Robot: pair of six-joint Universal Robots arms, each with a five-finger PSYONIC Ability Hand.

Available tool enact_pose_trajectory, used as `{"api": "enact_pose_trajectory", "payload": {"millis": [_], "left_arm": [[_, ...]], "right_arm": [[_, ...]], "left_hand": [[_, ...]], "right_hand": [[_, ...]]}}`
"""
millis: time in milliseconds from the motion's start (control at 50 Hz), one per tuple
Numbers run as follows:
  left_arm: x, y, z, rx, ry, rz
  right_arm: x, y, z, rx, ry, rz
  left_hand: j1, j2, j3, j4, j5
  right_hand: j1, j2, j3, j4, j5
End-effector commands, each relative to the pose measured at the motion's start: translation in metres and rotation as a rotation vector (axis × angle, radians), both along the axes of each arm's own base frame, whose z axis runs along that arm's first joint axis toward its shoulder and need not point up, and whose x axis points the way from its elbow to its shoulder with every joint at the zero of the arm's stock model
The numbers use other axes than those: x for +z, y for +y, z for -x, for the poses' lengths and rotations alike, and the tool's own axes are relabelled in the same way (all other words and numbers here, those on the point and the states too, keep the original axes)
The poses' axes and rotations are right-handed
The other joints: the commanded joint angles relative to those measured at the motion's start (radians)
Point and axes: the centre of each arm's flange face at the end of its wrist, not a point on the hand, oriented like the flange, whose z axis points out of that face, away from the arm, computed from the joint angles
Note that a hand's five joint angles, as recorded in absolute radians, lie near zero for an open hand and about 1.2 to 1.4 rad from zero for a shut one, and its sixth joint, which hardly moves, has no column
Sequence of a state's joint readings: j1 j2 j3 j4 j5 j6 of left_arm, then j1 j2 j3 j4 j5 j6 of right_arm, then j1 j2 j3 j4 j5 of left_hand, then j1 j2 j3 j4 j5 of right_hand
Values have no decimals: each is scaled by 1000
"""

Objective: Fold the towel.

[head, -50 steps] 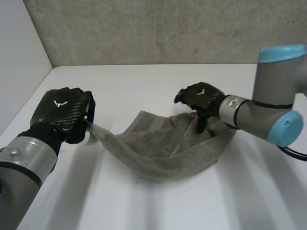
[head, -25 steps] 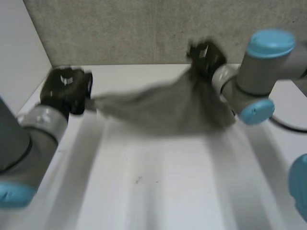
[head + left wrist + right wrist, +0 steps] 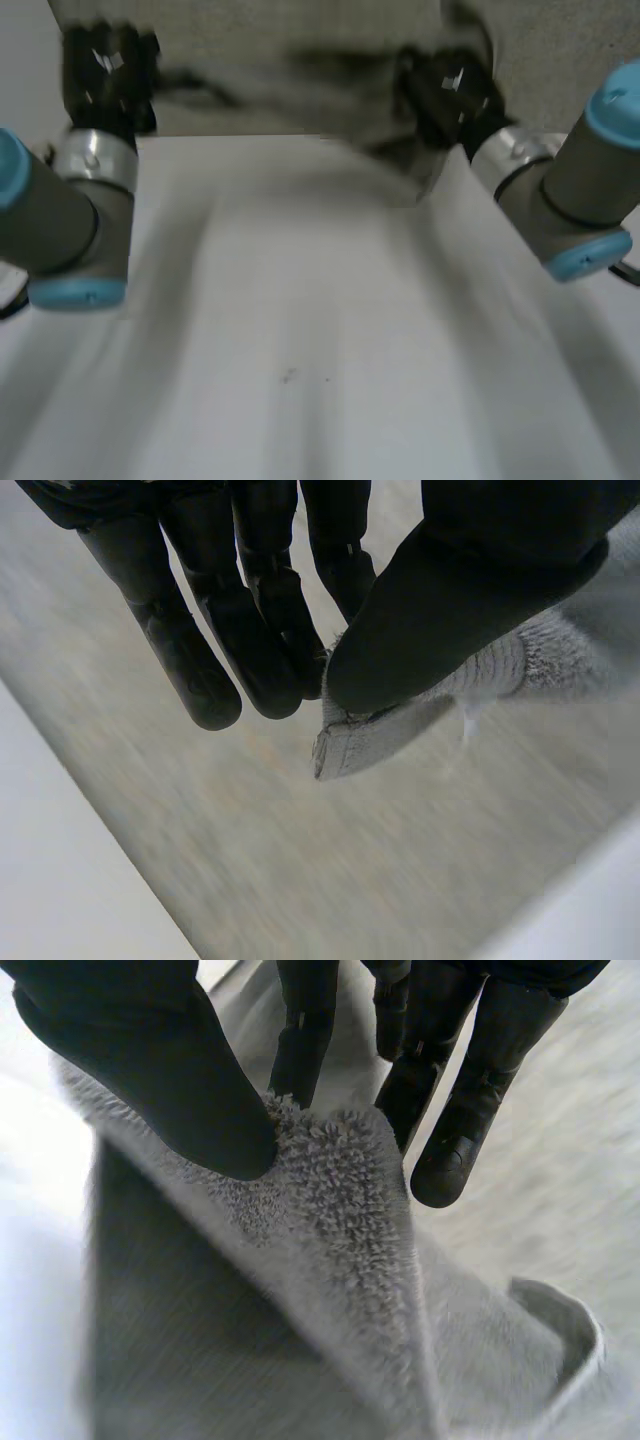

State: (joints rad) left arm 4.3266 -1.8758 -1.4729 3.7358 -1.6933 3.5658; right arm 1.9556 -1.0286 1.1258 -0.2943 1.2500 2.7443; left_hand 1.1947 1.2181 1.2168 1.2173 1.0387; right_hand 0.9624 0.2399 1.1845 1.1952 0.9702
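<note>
The grey towel (image 3: 300, 85) hangs stretched in the air between my two hands, high above the far part of the white table (image 3: 320, 330). My left hand (image 3: 105, 75) is raised at the far left and pinches a hemmed corner of the towel (image 3: 370, 735) between thumb (image 3: 440, 610) and fingers. My right hand (image 3: 445, 90) is raised at the far right. There its thumb (image 3: 170, 1070) presses a folded edge of the towel (image 3: 330, 1210) against the fingers, and the rest of the cloth hangs below that hand.
A grey wall (image 3: 560, 50) stands behind the table. A white side panel (image 3: 25, 60) borders the table on the left.
Both hands rose from near the table and moved toward the wall. The right hand closed on the towel's edge, and the towel left the table and now hangs spread between them.
</note>
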Motion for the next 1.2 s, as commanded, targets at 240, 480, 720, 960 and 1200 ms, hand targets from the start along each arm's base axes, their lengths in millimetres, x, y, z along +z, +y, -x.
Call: {"api": "enact_pose_trajectory", "payload": {"millis": [240, 480, 720, 960, 1200], "left_arm": [[-116, 57, -18, -37, -178, -415], [-83, 83, -19, -63, -160, -371], [-86, 103, -26, -74, -181, -413], [-82, 95, -35, -33, -168, -404], [-89, 96, -41, -20, -169, -426]], "right_arm": [[-112, 23, 17, 19, 207, -501], [-70, 35, 24, 4, 167, -435], [-83, 58, 56, -51, 234, -615], [-69, 8, 120, -257, -66, -640], [-92, 2, 122, -262, -97, -721]], "left_hand": [[202, 178, 179, 179, 183], [202, 178, 179, 179, 183], [202, 178, 179, 179, 183], [202, 178, 179, 179, 183], [202, 178, 179, 179, 183]], "right_hand": [[434, 1156, 212, 201, 252], [434, 1156, 212, 201, 252], [-678, 45, -900, -911, -860], [-654, 68, -876, -887, -837], [-654, 68, -876, -887, -837]]}}
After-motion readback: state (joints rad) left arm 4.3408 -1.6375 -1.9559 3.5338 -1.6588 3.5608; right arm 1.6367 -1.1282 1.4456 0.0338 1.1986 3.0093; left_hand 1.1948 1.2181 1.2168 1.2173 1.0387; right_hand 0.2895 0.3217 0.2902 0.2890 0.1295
